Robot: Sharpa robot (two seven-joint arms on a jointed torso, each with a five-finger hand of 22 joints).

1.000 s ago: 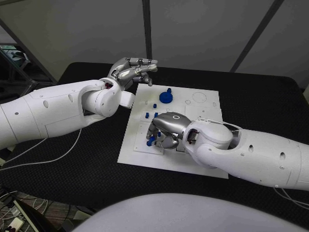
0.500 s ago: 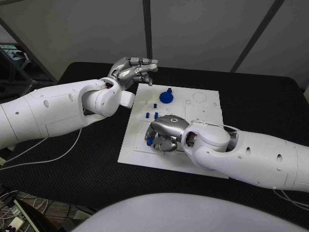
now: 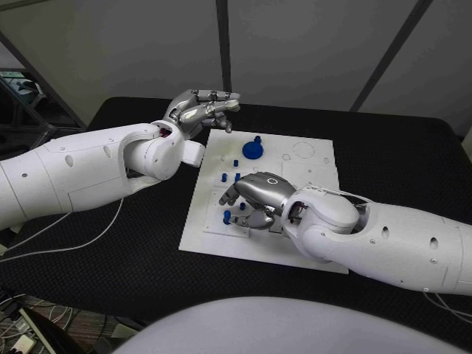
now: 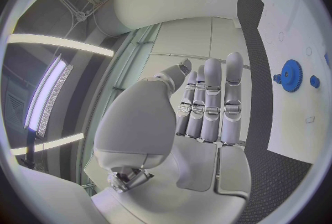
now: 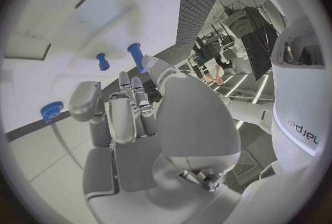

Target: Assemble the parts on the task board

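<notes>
A robot's right hand (image 3: pixel 255 198) hovers low over the near-left part of the white board (image 3: pixel 300 243), fingers curled downward around a cluster of small blue pegs (image 3: pixel 228 216) at about eight o'clock on the board; whether a peg is actually pinched cannot be told, since the fingers hide the contact. In the right wrist view the same hand (image 5: pixel 131 124) reaches toward an upright blue peg (image 5: pixel 136 57) with a shorter one (image 5: pixel 103 61) beside it and a blue toothed knob (image 5: pixel 50 109) near its index finger.

The left hand (image 3: pixel 203 108) is raised off the table at roughly eleven o'clock from the board, empty, its fingers lying close together and loosely bent; the left wrist view shows them (image 4: pixel 211 103) side by side, holding nothing.

A blue gear (image 3: pixel 253 148) stands on the board toward twelve o'clock, with two more small blue pegs (image 3: pixel 231 176) between it and the right hand.

The risk here looks to lie with the crowded pegs: the curled fingers could knock a neighbouring one over or drag it from its seat, and a peg gripped off-centre could tilt and jam rather than drop in.

As for holders, the board carries shallow round recesses (image 3: pixel 304 149) near one o'clock, which appear unfilled; the sockets under the right hand are hidden.
</notes>
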